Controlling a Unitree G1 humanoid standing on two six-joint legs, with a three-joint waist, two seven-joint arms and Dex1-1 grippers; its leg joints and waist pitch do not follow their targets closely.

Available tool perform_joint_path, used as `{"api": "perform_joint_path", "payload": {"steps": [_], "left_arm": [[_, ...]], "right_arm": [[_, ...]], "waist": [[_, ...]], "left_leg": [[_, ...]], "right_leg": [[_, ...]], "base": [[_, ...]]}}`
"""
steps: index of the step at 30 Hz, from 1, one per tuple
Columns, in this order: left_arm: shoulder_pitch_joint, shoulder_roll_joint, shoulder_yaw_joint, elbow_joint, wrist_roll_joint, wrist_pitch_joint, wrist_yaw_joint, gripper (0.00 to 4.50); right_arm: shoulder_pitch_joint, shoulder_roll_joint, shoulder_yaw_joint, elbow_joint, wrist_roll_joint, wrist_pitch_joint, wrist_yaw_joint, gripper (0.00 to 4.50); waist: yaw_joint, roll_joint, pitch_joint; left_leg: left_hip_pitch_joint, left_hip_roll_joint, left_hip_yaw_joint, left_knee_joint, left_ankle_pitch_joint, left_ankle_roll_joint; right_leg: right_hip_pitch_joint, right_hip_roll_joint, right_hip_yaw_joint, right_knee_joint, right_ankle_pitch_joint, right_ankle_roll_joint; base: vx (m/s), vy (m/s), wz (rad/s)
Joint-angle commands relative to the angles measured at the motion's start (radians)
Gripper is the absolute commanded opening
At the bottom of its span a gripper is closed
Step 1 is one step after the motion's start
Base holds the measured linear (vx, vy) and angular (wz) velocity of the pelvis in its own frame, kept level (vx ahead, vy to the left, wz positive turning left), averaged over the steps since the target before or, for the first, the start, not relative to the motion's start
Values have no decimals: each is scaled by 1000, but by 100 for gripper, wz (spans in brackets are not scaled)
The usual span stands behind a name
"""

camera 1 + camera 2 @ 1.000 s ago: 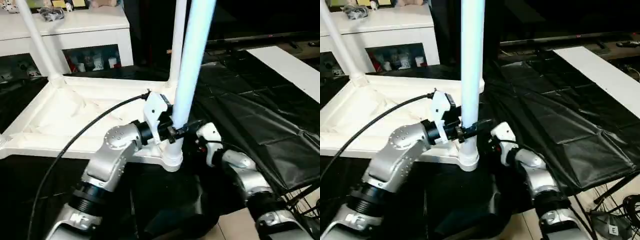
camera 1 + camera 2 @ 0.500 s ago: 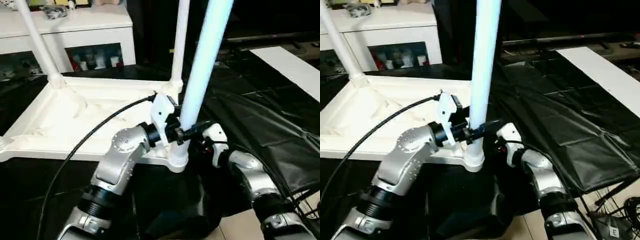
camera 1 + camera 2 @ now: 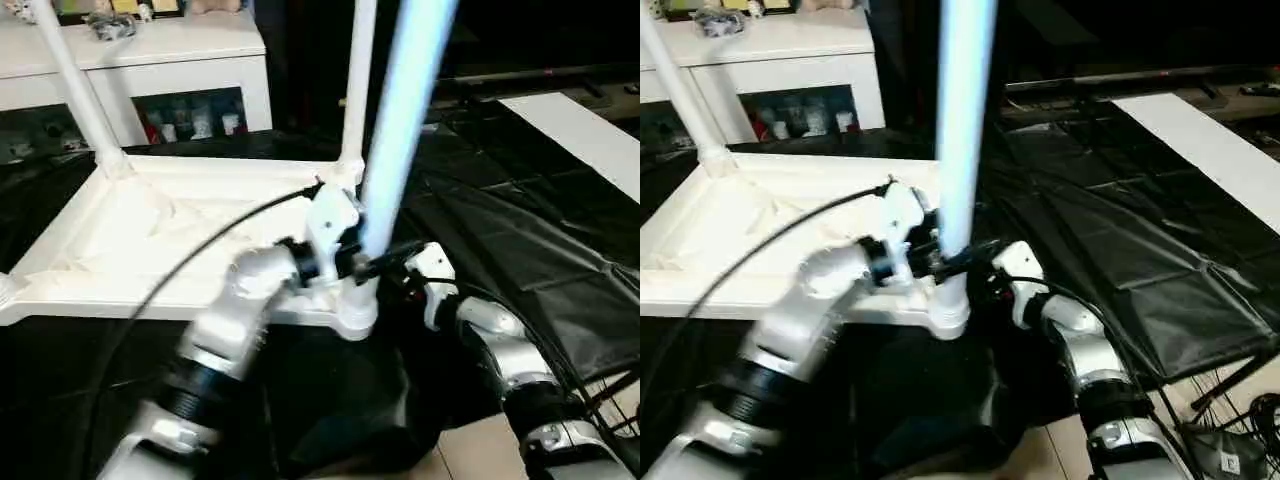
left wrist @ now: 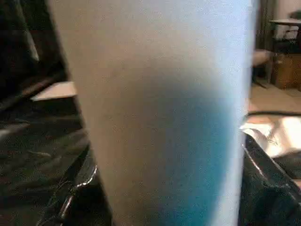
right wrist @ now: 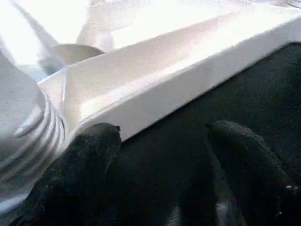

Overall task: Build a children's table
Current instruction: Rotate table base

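The white tabletop (image 3: 150, 240) lies upside down on black cloth. Two legs stand in its far sockets, the back left leg (image 3: 75, 85) and the back right leg (image 3: 358, 80). A third leg (image 3: 405, 110) stands nearly upright in the near right corner socket (image 3: 355, 318). My left gripper (image 3: 368, 262) is shut on this leg just above the socket, and the leg (image 4: 160, 113) looms close in the left wrist view. My right gripper (image 5: 162, 136) is open, low beside the same corner. Its fingers (image 5: 94, 141) sit apart over the cloth, next to the tabletop edge (image 5: 155, 75).
A white cabinet (image 3: 180, 50) stands behind the tabletop. Black cloth (image 3: 500, 230) drapes to the right, with a white board (image 3: 580, 130) at the far right. A black cable (image 3: 200, 250) arcs from my left wrist. Bare floor (image 3: 470, 450) shows at the lower right.
My left forearm is moving, its elbow swinging while the gripper stays on the leg. The leg stands a little more upright than half a second ago. The right arm has barely moved.
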Motion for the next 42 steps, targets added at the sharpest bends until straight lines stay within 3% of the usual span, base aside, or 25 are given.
{"api": "perform_joint_path", "payload": {"steps": [1, 5, 9, 11, 17, 18, 19, 20, 22, 23, 26, 28, 29, 34, 35, 38, 42], "left_arm": [[17, 48, 1, -51, -34, 34, -94, 302], [50, 199, -28, -74, -51, 87, -256, 302], [49, 242, -33, -58, -54, 100, -307, 302], [41, 273, -37, -26, -30, 86, -329, 302], [-12, 341, -79, 111, 95, -4, -338, 302], [-20, 351, -101, 140, 120, -28, -356, 277], [-23, 353, -107, 150, 128, -37, -361, 277], [-38, 347, -121, 193, 151, -63, -361, 268], [-63, 326, -129, 249, 174, -103, -347, 262], [-76, 315, -133, 278, 184, -126, -342, 250], [-92, 308, -150, 306, 190, -111, -375, 224], [-96, 313, -163, 314, 201, -113, -390, 217], [-106, 309, -175, 347, 225, -141, -383, 204], [-124, 310, -191, 414, 267, -186, -392, 171], [-123, 314, -190, 423, 275, -190, -398, 146], [-128, 313, -189, 446, 287, -207, -372, 132], [-139, 303, -180, 490, 316, -216, -310, 89]], "right_arm": [[-29, -5, -2, -30, 24, -30, 30, 367], [-39, -48, -25, -32, 40, -36, 53, 367], [-33, -70, -26, -41, 37, -42, 71, 367], [-23, -92, -25, -55, 36, -44, 91, 367], [13, -161, 9, -115, 30, -28, 175, 367], [25, -183, 28, -139, 23, -10, 211, 367], [29, -192, 35, -147, 19, -6, 223, 367], [43, -221, 57, -175, 4, 6, 259, 367], [54, -247, 69, -206, -6, 21, 284, 367], [59, -259, 73, -226, -7, 29, 297, 367], [74, -292, 85, -282, -3, 57, 328, 367], [79, -304, 90, -302, -4, 67, 338, 367], [84, -320, 96, -330, -2, 78, 349, 367], [97, -337, 111, -407, 22, 129, 390, 367], [100, -339, 111, -422, 22, 138, 391, 367], [99, -342, 113, -429, 23, 146, 387, 367], [99, -342, 120, -442, 20, 161, 386, 367]], "waist": [[9, -5, -61], [13, 7, -63], [23, 12, -66], [29, 12, -66], [33, 11, -61], [32, 16, -61], [33, 13, -60], [34, 18, -60], [32, 14, -59], [36, 15, -63], [41, 11, -63], [41, 12, -62], [40, 19, -64], [43, 19, -65], [46, 20, -65], [51, 13, -64], [57, 10, -64]], "left_leg": [[3, 25, -7, -72, -323, 37], [8, 25, -3, -69, -266, 48], [14, 26, 3, -64, -239, 49], [11, 26, 3, -64, -240, 47], [13, 23, 2, -67, -288, 37], [13, 23, 2, -66, -290, 33], [14, 24, 1, -68, -301, 32], [14, 24, 0, -68, -304, 33], [10, 22, 1, -67, -301, 36], [12, 22, 1, -64, -290, 38], [7, 23, -1, -64, -261, 47], [7, 24, -1, -64, -257, 53], [9, 25, 0, -62, -260, 55], [8, 25, -2, -62, -257, 61], [11, 27, -2, -62, -269, 57], [12, 28, -1, -64, -282, 48], [13, 26, 0, -62, -269, 46]], "right_leg": [[48, -45, 33, -77, -313, -206], [49, -37, 31, -61, -218, -240], [47, -36, 33, -55, -156, -264], [51, -37, 32, -51, -142, -266], [51, -40, 33, -66, -254, -223], [51, -42, 34, -64, -260, -222], [50, -41, 33, -68, -280, -215], [50, -42, 34, -69, -282, -215], [51, -39, 33, -72, -270, -217], [53, -43, 34, -69, -261, -221], [57, -45, 33, -65, -248, -225], [56, -44, 33, -65, -242, -230], [54, -43, 33, -67, -229, -233], [56, -44, 32, -63, -215, -237], [53, -45, 32, -66, -230, -237], [52, -46, 33, -68, -255, -234], [50, -47, 34, -66, -260, -224]], "base": [[0, 0, 0], [0, 0, 0], [0, 0, 0], [0, 0, 0], [0, 0, 0], [0, 0, 0], [0, 0, 0], [0, 0, 0], [0, 0, 0], [0, 0, 0], [0, 0, 0], [0, 0, 0], [0, 0, 0], [0, 0, 0], [0, 0, 0], [0, 0, 0], [0, 0, 0]]}}
